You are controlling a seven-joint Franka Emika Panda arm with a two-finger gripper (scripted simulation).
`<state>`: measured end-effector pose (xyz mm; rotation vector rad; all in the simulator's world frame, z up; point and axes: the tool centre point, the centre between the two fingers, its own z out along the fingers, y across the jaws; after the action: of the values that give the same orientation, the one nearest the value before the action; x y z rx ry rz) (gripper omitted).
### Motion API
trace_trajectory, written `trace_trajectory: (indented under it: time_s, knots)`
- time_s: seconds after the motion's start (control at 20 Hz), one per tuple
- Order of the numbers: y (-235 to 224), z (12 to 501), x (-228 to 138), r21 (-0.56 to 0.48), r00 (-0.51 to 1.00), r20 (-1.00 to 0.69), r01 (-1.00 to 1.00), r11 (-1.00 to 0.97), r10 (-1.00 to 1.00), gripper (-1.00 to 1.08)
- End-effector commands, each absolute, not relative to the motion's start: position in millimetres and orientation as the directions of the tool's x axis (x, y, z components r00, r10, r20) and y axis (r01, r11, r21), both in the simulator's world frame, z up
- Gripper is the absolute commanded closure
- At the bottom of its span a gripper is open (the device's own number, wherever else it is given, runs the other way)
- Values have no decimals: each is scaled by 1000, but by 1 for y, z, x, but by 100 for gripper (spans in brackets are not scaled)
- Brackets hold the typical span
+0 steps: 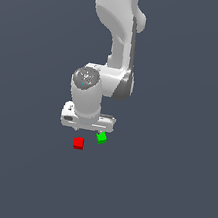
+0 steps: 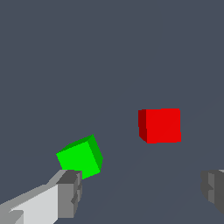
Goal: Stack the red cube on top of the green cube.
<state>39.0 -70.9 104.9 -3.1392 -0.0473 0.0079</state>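
Note:
The red cube [image 1: 78,143] lies on the grey floor, just below the white gripper hand in the exterior view. The green cube [image 1: 102,137] lies a little to its right and nearer the hand, turned at an angle. In the wrist view the red cube [image 2: 160,125] and the green cube [image 2: 81,157] sit apart. My gripper [image 2: 142,190] is open and empty, with one fingertip [image 2: 70,192] right by the green cube and the other fingertip [image 2: 214,189] at the frame's edge. The fingers are hidden behind the hand [image 1: 86,120] in the exterior view.
The white arm [image 1: 116,36] rises above the cubes in the exterior view. The plain dark grey floor [image 1: 167,192] spreads all around.

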Motion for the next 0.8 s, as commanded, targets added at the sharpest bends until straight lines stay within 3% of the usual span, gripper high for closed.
trace_trajectory:
  time_s: [0.0, 0.75]
  knots:
    - [-84, 93, 48, -1, 999, -3, 44, -999, 44, -92]
    - [-110, 70, 69, 0, 997, -1, 72, -997, 72, -92]
